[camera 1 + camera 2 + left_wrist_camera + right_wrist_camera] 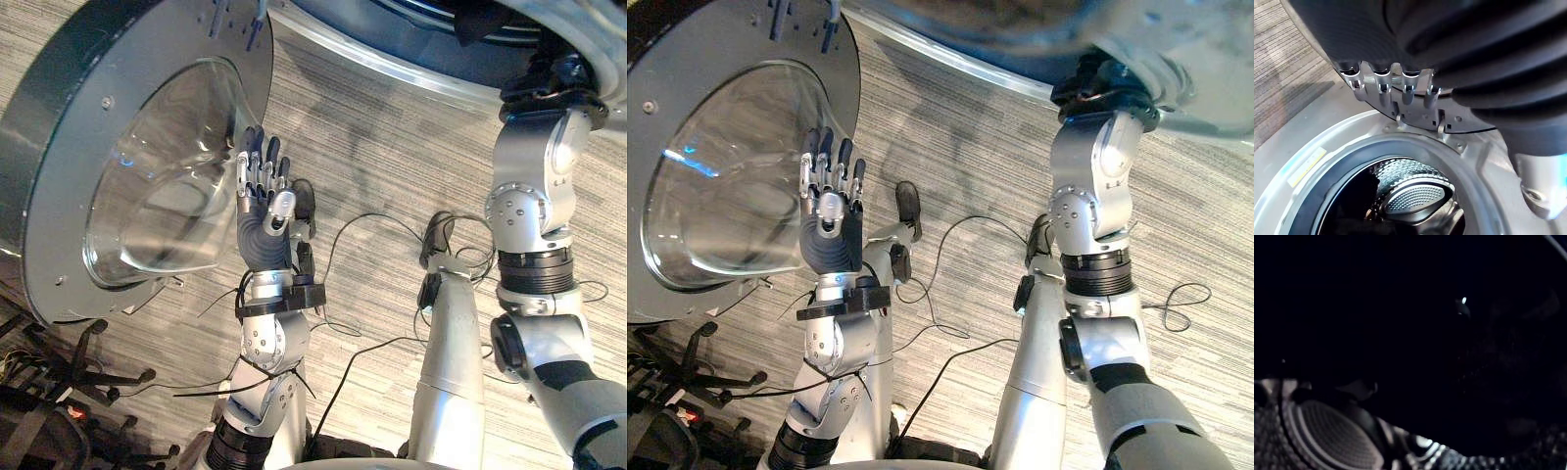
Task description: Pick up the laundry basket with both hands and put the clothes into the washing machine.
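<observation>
door (pixel 59 127) ring: grey, metal look, matt, smooth. window bowl (pixel 157 196) in it: clear glass or plastic, can't tell which; glossy, strong reflections. floor (pixel 392 166): grey streaked carpet, matt, flat weave. left hand (pixel 263 230): fingers (pixel 244 176) silver metal with a satin sheen, dark matt tips; ribbed cover (pixel 1488 49) dark, rubbery look, matt, fine grain. washing machine front panel (pixel 1273 161): pale grey, smooth, slight sheen. door seal (pixel 1310 215): dark, rubber-like, matt. drum (pixel 1400 171): bright steel, embossed, shiny. paddle (pixel 1418 198): grey, dotted texture, semi-gloss.
</observation>
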